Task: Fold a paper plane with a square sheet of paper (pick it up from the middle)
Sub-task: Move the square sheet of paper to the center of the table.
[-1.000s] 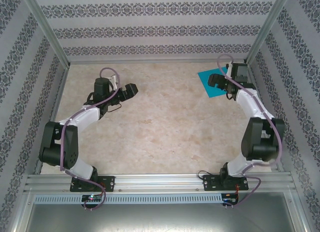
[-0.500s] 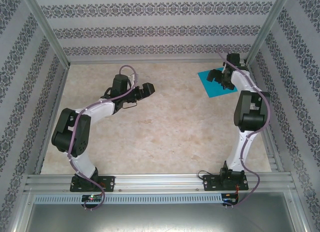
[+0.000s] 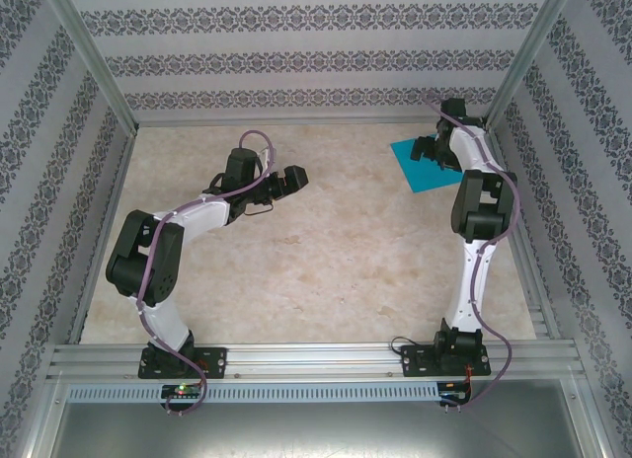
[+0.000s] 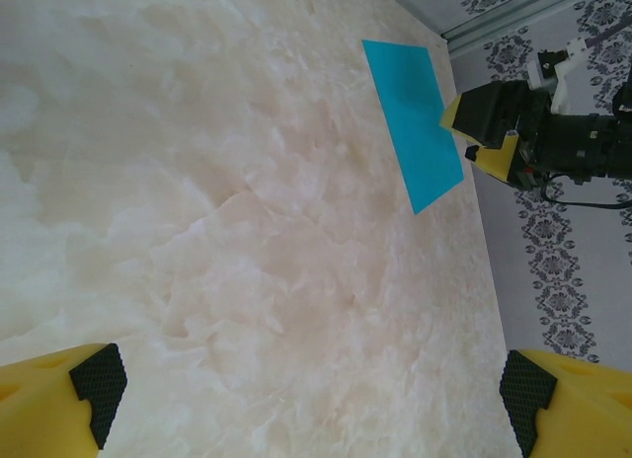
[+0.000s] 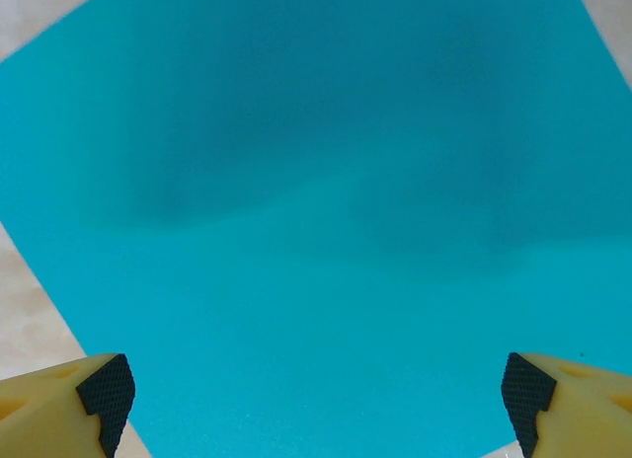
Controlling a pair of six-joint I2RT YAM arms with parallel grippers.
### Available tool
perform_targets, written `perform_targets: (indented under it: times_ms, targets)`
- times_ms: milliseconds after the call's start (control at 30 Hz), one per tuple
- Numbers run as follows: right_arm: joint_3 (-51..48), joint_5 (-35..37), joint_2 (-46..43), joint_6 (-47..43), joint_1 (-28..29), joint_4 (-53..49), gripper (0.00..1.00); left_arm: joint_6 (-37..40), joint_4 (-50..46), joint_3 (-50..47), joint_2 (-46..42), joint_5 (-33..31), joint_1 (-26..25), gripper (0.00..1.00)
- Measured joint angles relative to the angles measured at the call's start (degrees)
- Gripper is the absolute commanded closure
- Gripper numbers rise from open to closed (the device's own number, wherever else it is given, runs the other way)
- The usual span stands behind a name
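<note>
- The square sheet of paper (image 3: 427,176) lies flat on the table (image 3: 326,251), in the far right corner near the patterned wall (image 3: 578,132).
- It is unfolded and bright cyan-blue, and it sits turned at an angle to the table's edges.
- The right gripper (image 3: 427,150) hangs over the sheet with the arm stretched out towards that corner.
- From the right wrist, its jaws are spread wide with one black pad (image 5: 107,389) on each side and blue paper (image 5: 316,211) across the gap. I cannot tell whether the pads touch the sheet.
- The left gripper (image 3: 291,180) is above bare table left of centre, well apart from the sheet, and points towards it.
- Its jaws are also spread wide, with nothing between them.
- From the left wrist, the sheet (image 4: 410,122) shows far off, with the right gripper (image 4: 472,132) at its edge.
</note>
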Motion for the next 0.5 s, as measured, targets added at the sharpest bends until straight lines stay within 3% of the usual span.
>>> perform_targets:
  times_ms: [500]
  targets:
    - [8.2,0.2,7.4,-3.3,2.3,-7.4,0.04,2.3,-3.3,0.0,0.0,-0.2,0.0,0.0]
